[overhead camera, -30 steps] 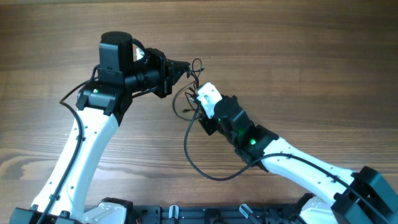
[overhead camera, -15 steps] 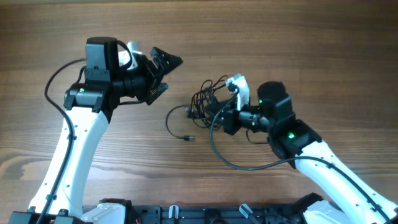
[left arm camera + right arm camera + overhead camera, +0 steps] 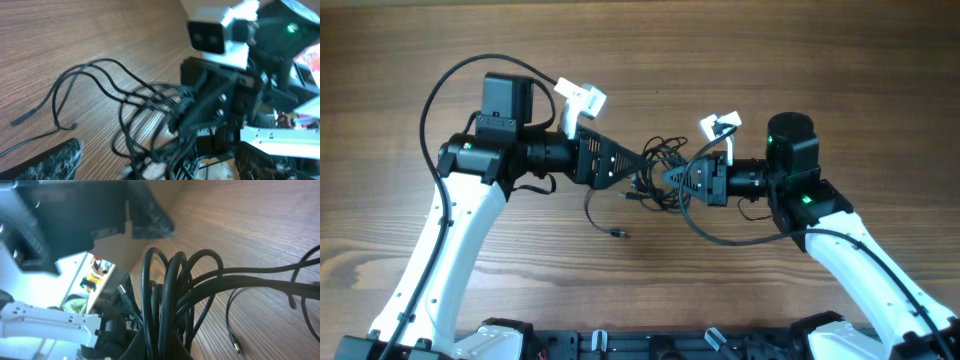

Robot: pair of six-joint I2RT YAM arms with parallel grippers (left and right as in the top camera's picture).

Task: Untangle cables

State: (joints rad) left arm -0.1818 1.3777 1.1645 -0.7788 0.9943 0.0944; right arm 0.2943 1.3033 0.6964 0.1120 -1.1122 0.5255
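Note:
The cables (image 3: pixel 655 168) are a knotted black bundle at the table's middle, held well above the wood. My right gripper (image 3: pixel 672 178) points left and is shut on the bundle; in the right wrist view several strands (image 3: pixel 170 290) rise out from between its fingers (image 3: pixel 150 347). My left gripper (image 3: pixel 632 163) points right, open, its tips at the bundle's left edge with nothing clamped. The left wrist view shows the tangle (image 3: pixel 150 107) straight ahead, one left finger (image 3: pixel 50 160) low at the left. A loose strand ends in a small plug (image 3: pixel 618 234).
The wooden table (image 3: pixel 840 70) lies all round the bundle. One long cable loop (image 3: pixel 715 238) sags below the right gripper. Both arms' white links run down to the front edge. The left arm's own thick wire (image 3: pixel 450 85) arcs over its base.
The left gripper let go, opened and swung back in toward the bundle's left side. The right gripper carried the bundle to the right and turned to point left.

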